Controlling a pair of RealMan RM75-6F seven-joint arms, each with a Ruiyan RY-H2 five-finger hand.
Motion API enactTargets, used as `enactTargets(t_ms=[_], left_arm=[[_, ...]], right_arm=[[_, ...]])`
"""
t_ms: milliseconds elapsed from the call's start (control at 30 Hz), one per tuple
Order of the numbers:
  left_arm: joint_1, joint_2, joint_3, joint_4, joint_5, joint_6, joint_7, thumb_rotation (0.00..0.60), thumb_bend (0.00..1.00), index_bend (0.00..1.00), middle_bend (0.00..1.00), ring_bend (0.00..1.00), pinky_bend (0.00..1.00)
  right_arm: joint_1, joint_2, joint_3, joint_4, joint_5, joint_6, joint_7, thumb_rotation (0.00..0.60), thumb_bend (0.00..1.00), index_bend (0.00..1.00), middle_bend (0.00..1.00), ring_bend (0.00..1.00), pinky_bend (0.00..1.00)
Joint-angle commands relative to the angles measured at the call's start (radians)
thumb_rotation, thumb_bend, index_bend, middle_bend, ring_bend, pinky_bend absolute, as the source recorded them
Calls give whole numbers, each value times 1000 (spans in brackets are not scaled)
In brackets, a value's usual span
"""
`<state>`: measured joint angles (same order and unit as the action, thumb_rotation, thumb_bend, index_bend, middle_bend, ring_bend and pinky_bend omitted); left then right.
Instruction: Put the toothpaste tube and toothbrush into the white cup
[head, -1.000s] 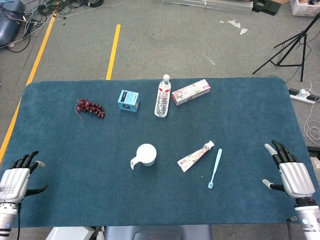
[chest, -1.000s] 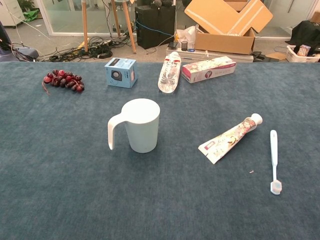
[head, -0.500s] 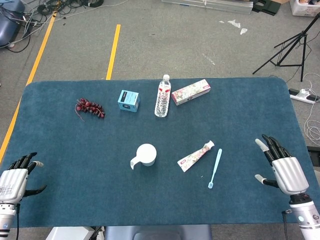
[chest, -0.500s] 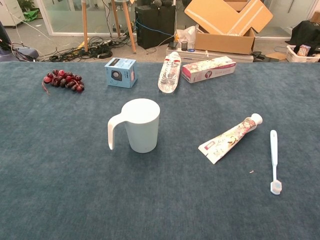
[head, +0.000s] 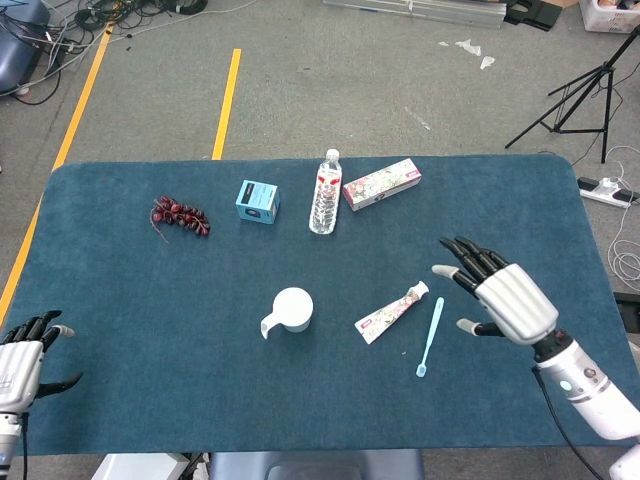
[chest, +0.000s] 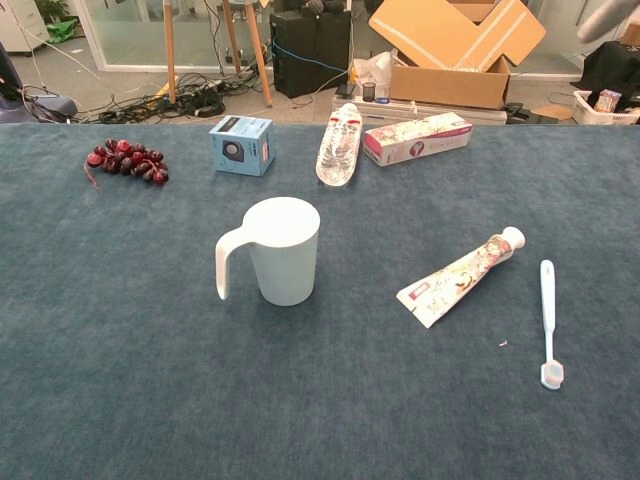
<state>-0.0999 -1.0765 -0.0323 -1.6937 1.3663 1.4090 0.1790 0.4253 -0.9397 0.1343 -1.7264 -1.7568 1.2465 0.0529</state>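
Note:
The white cup (head: 290, 309) (chest: 282, 250) stands upright mid-table, handle toward the left. Right of it lies the flowery toothpaste tube (head: 392, 312) (chest: 459, 277), cap pointing away from me. The pale blue toothbrush (head: 430, 336) (chest: 547, 322) lies just right of the tube, bristles at the near end. My right hand (head: 497, 291) hovers open with fingers spread, a little right of the toothbrush and tube, holding nothing. My left hand (head: 22, 359) hovers open over the table's near left corner, far from everything.
Along the far side sit a bunch of dark red grapes (head: 180, 216), a small blue box (head: 257, 201), a lying water bottle (head: 325, 192) and a flowery toothpaste carton (head: 381, 184). A tripod (head: 585, 95) stands beyond the right table edge.
My right hand has swung left and forward from the near right edge toward the toothbrush and tube. The left hand has slipped slightly down and left. The objects have not moved.

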Motion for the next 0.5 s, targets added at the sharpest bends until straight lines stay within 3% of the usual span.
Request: enactTargets(t_ms=[33, 267, 500], left_arm=[[6, 4, 1, -6, -6, 7, 9, 600, 0, 377, 202, 193, 242], [29, 19, 2, -27, -18, 36, 24, 600, 0, 412, 227, 202, 242], [65, 34, 0, -44, -39, 84, 35, 600, 0, 429, 236, 204, 245]], right_arm=[[61, 23, 28, -42, -4, -62, -4, 600, 0, 308, 36, 0, 262], [167, -1, 53, -91, 40, -205, -92, 600, 0, 335, 37, 0, 255], [250, -88, 62, -59, 89, -298, -127, 600, 0, 336, 36, 0, 244]])
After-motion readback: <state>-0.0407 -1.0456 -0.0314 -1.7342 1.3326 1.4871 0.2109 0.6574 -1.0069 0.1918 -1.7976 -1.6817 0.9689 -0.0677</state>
